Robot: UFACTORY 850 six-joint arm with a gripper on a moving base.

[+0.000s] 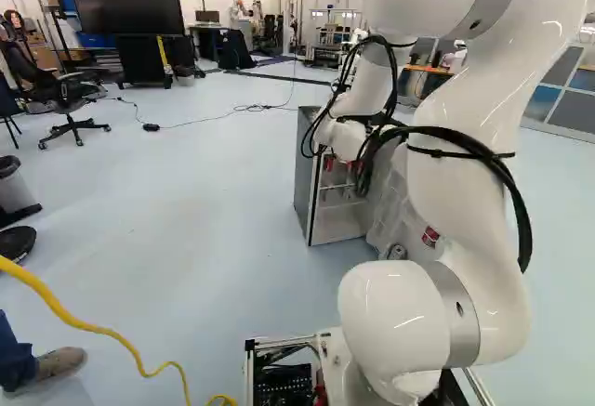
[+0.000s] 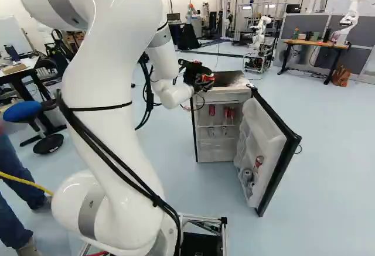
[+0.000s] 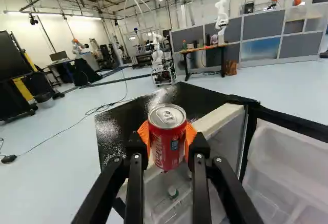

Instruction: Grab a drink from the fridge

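From where I stand, the black gripper (image 3: 168,141) has its fingers clamped on a red can (image 3: 166,124), one orange pad (image 3: 190,135) on each side. If twelve o'clock is the way the fingers point, the can sits right between them at twelve, its long axis upright, crosswise to their reach. It is out of the shelves, up at the front edge of the fridge (image 2: 221,98), whose black top (image 3: 120,124) spreads out beyond it towards eleven. The open door (image 2: 261,128) lies around two to three o'clock. I'd say the grab is made; the arm (image 2: 105,115) should now draw back towards six, can level, since veering towards three could knock the door.
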